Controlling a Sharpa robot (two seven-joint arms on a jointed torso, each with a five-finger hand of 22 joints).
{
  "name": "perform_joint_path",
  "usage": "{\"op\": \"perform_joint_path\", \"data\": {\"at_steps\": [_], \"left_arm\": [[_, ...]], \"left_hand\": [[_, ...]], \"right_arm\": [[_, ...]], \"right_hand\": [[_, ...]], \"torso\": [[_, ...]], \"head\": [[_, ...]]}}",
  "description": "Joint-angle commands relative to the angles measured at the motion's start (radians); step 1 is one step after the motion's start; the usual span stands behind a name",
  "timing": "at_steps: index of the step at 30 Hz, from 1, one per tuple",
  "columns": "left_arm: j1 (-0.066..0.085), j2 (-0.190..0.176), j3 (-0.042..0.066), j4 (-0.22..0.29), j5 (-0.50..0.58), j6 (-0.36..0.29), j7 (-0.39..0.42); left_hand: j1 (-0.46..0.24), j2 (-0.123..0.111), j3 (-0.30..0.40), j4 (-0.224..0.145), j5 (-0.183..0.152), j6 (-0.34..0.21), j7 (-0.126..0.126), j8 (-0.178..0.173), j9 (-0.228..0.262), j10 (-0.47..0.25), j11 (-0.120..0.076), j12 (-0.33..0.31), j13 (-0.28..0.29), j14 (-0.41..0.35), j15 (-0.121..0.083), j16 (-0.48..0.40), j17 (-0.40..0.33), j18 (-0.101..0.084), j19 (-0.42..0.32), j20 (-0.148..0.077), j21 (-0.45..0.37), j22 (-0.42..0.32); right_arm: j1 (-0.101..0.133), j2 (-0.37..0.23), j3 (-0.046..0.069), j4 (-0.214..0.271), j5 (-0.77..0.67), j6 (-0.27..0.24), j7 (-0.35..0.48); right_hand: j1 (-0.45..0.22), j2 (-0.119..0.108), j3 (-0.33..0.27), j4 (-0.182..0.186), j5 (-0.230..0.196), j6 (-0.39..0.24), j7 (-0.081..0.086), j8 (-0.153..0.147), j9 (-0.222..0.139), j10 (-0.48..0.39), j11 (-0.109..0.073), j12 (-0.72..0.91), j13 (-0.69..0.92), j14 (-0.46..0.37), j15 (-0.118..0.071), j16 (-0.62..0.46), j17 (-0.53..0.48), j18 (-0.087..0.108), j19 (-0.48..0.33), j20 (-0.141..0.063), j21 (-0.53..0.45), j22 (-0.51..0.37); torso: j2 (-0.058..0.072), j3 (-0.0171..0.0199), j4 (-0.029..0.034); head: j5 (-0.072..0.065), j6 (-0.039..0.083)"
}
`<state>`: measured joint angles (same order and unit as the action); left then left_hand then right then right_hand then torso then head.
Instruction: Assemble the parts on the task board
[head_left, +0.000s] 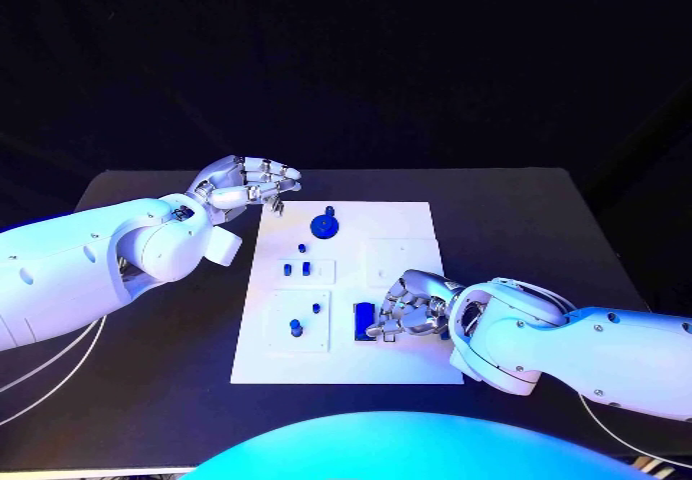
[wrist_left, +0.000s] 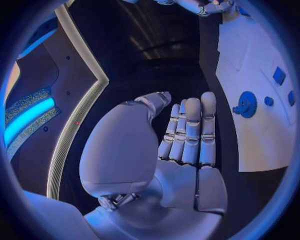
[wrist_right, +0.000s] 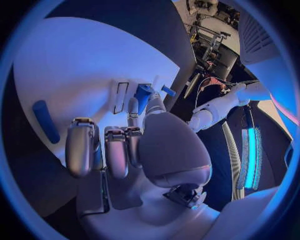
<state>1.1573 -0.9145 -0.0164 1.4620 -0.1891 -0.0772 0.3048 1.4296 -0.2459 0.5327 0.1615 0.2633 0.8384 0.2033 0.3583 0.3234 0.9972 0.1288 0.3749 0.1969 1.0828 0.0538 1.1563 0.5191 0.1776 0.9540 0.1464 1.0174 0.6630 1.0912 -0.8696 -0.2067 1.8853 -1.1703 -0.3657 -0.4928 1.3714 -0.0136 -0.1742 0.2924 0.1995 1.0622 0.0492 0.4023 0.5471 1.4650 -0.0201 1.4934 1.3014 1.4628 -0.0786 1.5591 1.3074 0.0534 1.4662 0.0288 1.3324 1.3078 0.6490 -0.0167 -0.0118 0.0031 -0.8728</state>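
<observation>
two hands at the board, block next to right fingers

board (head_left: 411, 225) lies mid-tabletop. right hand (head_left: 405, 309) hangs over its near right part, fingers curled; blue block (head_left: 365, 320) stands just beside the fingertips on their inner side. cannot tell whether they clamp it or only touch. left hand (head_left: 248, 181) hovers off the board's far left corner, fingers extended side by side, nothing in them. gear (head_left: 326, 225) sits near the far edge; small pegs (head_left: 296, 268) toward the left edge. judgement: block looks light, rigid, smooth, likely slippery; take it across its long flat faces.
</observation>
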Motion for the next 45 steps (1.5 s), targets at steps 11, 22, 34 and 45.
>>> {"op": "perform_joint_path", "data": {"at_steps": [11,22,34,45], "left_arm": [[0.001,0.001,0.0,0.006,-0.002,0.023,0.003],[0.001,0.001,0.0,0.004,-0.002,0.023,0.002],[0.001,0.0,0.0,0.004,-0.002,0.022,0.002],[0.001,-0.003,0.0,0.004,-0.002,0.022,0.002]], "left_hand": [[0.003,0.007,0.007,-0.002,0.006,-0.005,-0.005,0.004,0.001,0.001,-0.003,0.005,0.002,-0.003,-0.003,-0.001,-0.001,0.008,-0.003,0.001,-0.003,-0.001],[0.003,0.007,0.007,-0.002,0.006,-0.005,-0.005,0.004,0.001,0.001,-0.003,0.005,0.002,-0.003,-0.003,-0.001,-0.001,0.008,-0.003,0.001,-0.003,-0.001],[0.003,0.007,0.007,-0.002,0.006,-0.005,-0.005,0.004,0.001,0.001,-0.003,0.005,0.002,-0.003,-0.003,-0.001,-0.001,0.008,-0.003,0.001,-0.003,-0.001],[0.004,0.008,0.009,-0.003,0.006,-0.005,-0.004,0.005,0.001,0.001,-0.002,0.006,0.002,-0.003,-0.003,-0.001,-0.002,0.008,-0.002,0.001,-0.003,-0.001]], "right_arm": [[-0.002,0.013,0.0,-0.011,-0.058,0.031,0.024],[-0.006,0.021,0.0,-0.015,-0.074,0.035,0.018],[-0.006,0.022,0.0,-0.024,-0.086,-0.008,-0.001],[-0.005,-0.012,0.0,-0.002,-0.072,-0.045,0.054]], "right_hand": [[0.018,-0.054,0.088,-0.004,0.004,0.012,-0.006,-0.009,-0.005,0.078,-0.008,0.018,0.222,0.1,-0.008,0.001,0.225,-0.007,0.027,-0.003,0.002,0.184],[0.031,-0.061,0.104,-0.005,0.003,0.014,-0.007,-0.01,-0.006,0.08,-0.01,0.022,0.226,0.1,-0.009,0.001,0.225,-0.007,0.028,-0.004,0.004,0.186],[0.014,-0.046,0.125,0.0,0.002,0.025,-0.01,-0.006,-0.005,0.081,-0.011,0.024,0.228,0.1,-0.01,0.0,0.225,-0.007,0.028,-0.006,0.003,0.186],[-0.015,-0.055,0.129,0.0,0.001,0.019,-0.008,-0.008,-0.006,0.08,-0.01,0.02,0.225,0.1,-0.01,0.0,0.224,-0.007,0.028,-0.006,0.002,0.187]], "torso": [[0.0,-0.0002,0.0002],[0.0,0.0005,-0.0008],[0.0,0.0005,-0.0007],[-0.002,0.0005,-0.0016]], "head": [[0.001,0.0],[0.003,0.0],[0.003,0.0],[0.005,0.006]]}}
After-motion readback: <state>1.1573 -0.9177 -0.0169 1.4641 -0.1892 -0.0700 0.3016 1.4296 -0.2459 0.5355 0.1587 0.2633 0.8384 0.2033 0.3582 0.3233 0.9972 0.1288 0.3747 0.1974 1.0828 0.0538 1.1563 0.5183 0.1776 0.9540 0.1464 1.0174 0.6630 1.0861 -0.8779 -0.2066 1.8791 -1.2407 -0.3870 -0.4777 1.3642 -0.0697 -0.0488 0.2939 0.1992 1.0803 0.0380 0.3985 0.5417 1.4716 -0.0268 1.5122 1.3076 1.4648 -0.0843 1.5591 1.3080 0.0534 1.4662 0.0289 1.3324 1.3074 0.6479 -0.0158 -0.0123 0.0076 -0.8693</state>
